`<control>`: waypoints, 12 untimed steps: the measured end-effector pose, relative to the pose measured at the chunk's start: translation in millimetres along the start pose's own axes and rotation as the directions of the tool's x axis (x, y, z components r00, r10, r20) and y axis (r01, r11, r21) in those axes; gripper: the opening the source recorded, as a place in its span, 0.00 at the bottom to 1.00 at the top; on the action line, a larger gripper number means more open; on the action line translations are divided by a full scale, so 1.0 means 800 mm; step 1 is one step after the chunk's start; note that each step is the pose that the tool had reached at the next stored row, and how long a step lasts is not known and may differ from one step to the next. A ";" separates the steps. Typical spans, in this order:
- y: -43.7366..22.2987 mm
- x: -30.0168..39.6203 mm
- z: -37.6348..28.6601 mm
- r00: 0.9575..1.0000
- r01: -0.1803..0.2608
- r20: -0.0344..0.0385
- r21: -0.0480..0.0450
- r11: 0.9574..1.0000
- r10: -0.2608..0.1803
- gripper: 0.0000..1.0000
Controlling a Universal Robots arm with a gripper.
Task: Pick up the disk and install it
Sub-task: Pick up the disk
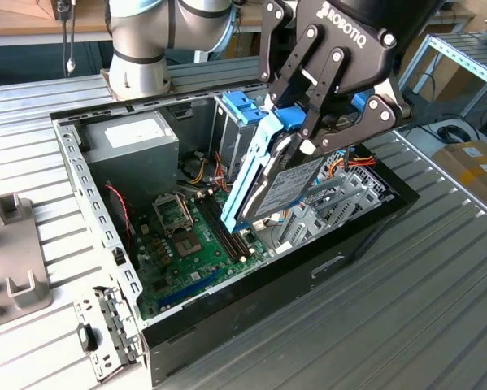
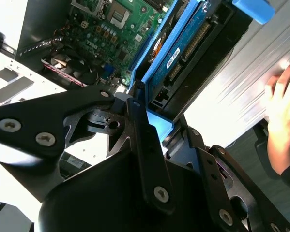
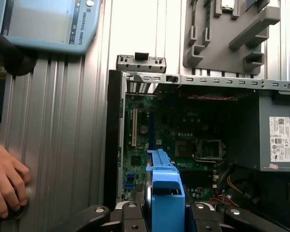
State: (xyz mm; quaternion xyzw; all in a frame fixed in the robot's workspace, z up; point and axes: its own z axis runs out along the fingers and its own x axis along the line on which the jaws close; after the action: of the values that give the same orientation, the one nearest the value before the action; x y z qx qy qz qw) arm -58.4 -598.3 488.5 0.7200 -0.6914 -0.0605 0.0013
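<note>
The computer case [image 1: 105, 219] lies on the table [image 1: 406, 325], with the motherboard [image 1: 178, 244] on its floor and the power-supply box [image 1: 133, 146] in the corner beside the arm's base [image 1: 137, 73]. The disk [image 1: 280, 187] is tilted above the motherboard, in the hand [image 1: 302, 134].

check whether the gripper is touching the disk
Touching. The exterior view shows the gripper clamped on the disk at its blue frame, holding it tilted.

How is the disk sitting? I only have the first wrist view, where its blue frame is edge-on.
Observer: In the exterior view the disk hangs steeply tilted, with its lower end down over the motherboard.
Operator: Gripped?
Observer: Yes. The gripper is shut on its blue-framed upper end.
Operator: In the cage?
Observer: No. In the exterior view the drive cage stands behind it.
</note>
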 end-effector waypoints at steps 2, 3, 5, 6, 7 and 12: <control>-0.0071 0.0003 -0.0002 1.000 0.000 0.000 -0.001 1.000 0.000 0.37; -0.0099 0.0004 -0.0004 1.000 0.000 0.000 -0.002 1.000 0.000 0.37; -0.0145 0.0006 -0.0005 1.000 0.000 0.000 -0.003 1.000 0.000 0.37; -0.0168 0.0007 -0.0006 1.000 0.000 0.000 -0.003 1.000 0.000 0.37; -0.0207 0.0009 -0.0007 1.000 0.000 0.000 -0.004 1.000 0.000 0.37; -0.0361 0.0015 -0.0011 1.000 -0.001 0.000 -0.007 1.000 0.001 0.37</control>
State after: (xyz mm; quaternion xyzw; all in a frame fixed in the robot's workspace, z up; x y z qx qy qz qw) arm -29.5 -598.3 486.8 0.7197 -0.6914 -0.0630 0.0038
